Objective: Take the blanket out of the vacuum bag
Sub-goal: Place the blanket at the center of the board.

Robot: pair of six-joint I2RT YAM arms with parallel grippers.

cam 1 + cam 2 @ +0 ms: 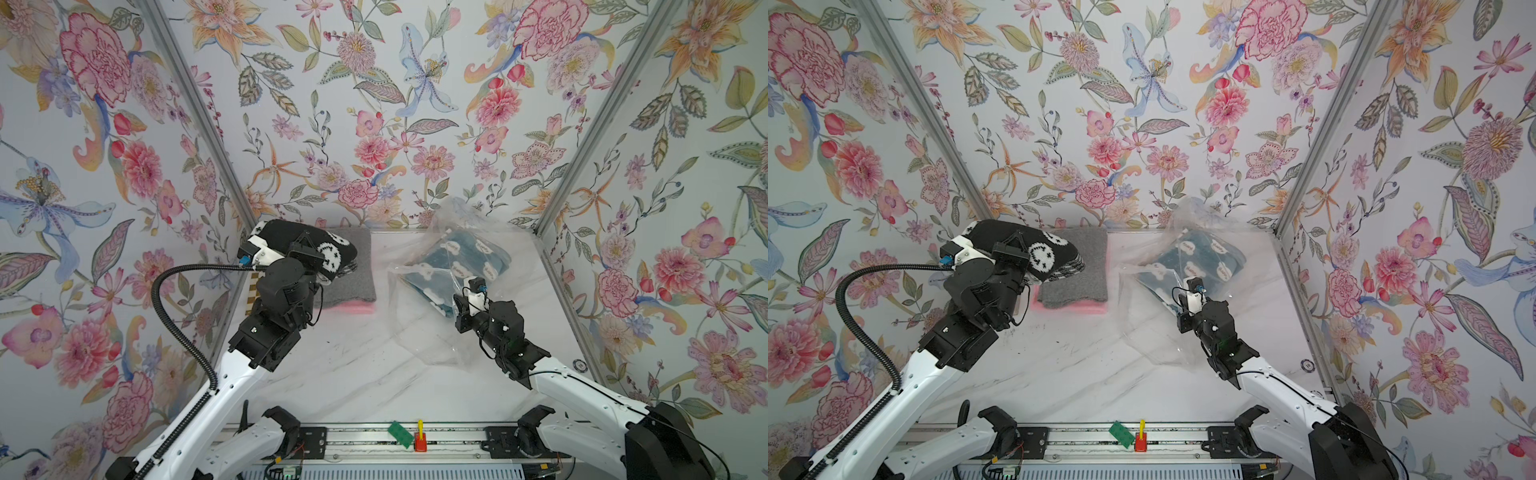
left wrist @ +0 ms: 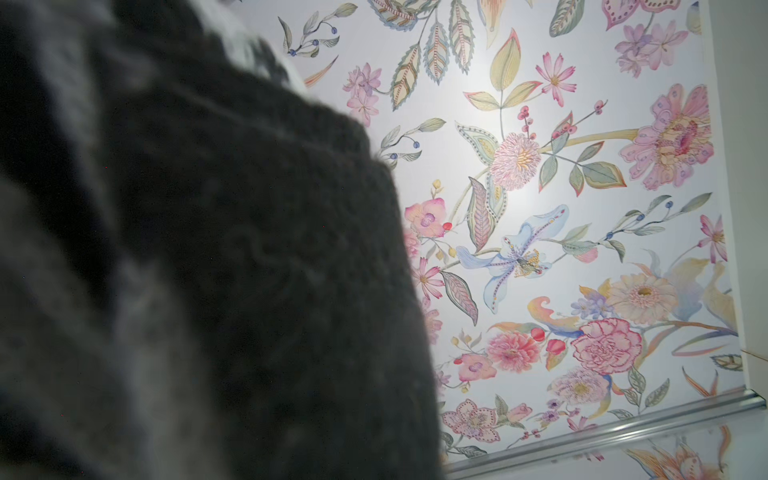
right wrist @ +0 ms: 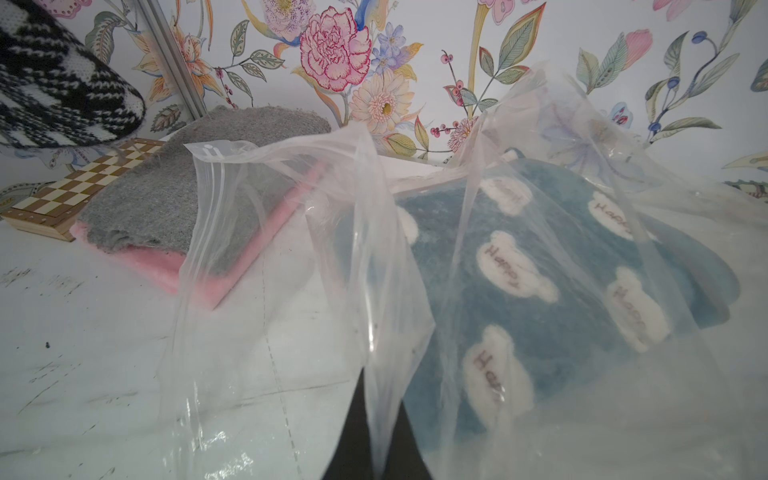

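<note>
Film pinched, blue blanket inside the bag

Right pincer (image 3: 374, 432) is clamped together on a fold of the vacuum bag (image 1: 428, 332), and the clear film rises in crinkled sheets from the worktop (image 1: 353, 382). The blue blanket (image 1: 457, 257) with white clouds lies inside the bag, toward the back wall and right of centre in both top views. Left pincer (image 1: 306, 251) is mostly buried in cloth. It is closed on the black-and-white blanket (image 1: 328, 249), which hangs lifted above the folded grey blanket (image 1: 353, 270). The grey one rests on a pink blanket (image 1: 353, 309) at the back left of the worktop. The right wrist view shows a chessboard (image 3: 83, 187) lying just beside this stack.
</note>
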